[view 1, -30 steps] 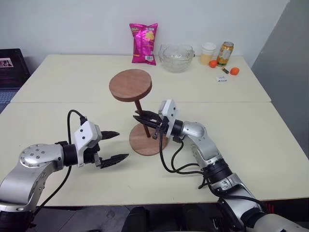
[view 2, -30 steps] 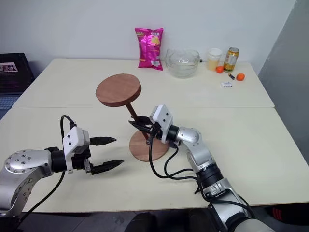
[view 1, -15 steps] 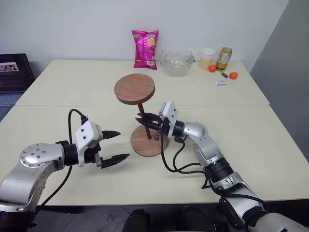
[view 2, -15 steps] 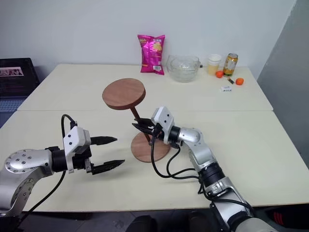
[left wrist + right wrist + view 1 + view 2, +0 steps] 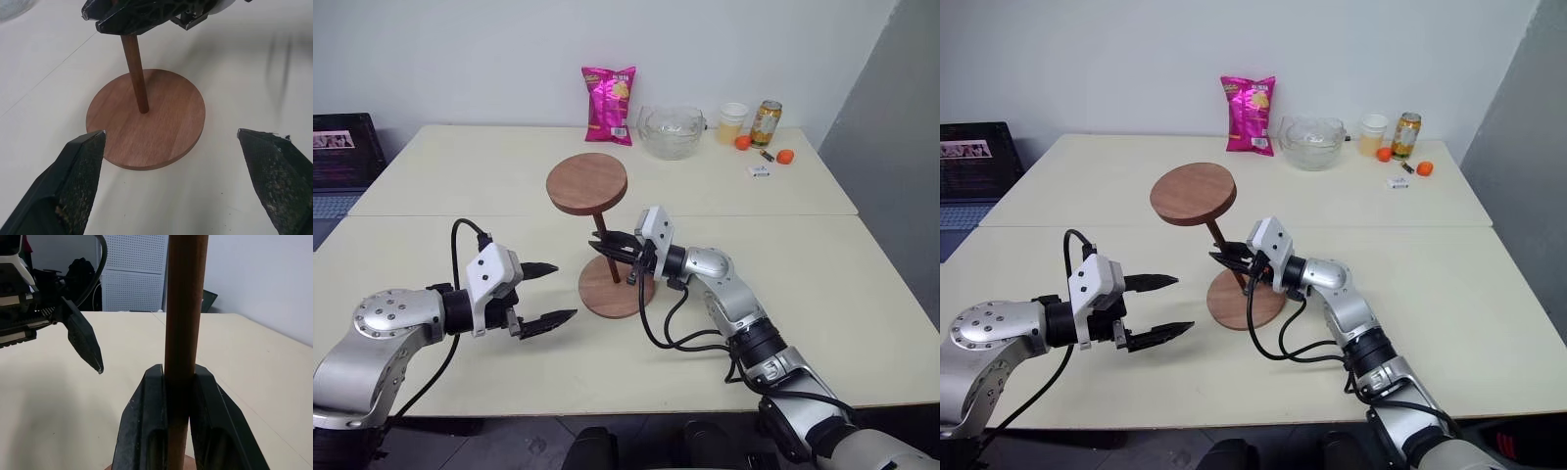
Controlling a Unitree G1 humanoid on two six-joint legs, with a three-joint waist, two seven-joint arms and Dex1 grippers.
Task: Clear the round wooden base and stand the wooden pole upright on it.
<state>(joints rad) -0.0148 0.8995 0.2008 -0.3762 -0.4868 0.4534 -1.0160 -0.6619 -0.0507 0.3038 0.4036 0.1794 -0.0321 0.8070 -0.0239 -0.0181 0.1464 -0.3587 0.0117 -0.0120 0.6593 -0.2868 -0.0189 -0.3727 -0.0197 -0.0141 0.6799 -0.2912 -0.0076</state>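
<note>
The round wooden base (image 5: 607, 292) lies flat on the near table with nothing else on it. The wooden pole (image 5: 604, 240) stands with its foot at the base's centre (image 5: 142, 110), leaning slightly left, its fixed disc (image 5: 587, 182) on top. My right gripper (image 5: 606, 245) reaches in level from the right and is shut on the pole's shaft (image 5: 186, 308) a little above the base. My left gripper (image 5: 563, 291) hovers open just left of the base, pointing at it, with nothing between its fingers (image 5: 78, 181).
Along the far table edge stand a pink chips bag (image 5: 608, 91), a glass bowl (image 5: 671, 130), a cup (image 5: 734, 122), a can (image 5: 766, 121) and small orange fruits (image 5: 785, 155). A laptop sits off the table at the far left.
</note>
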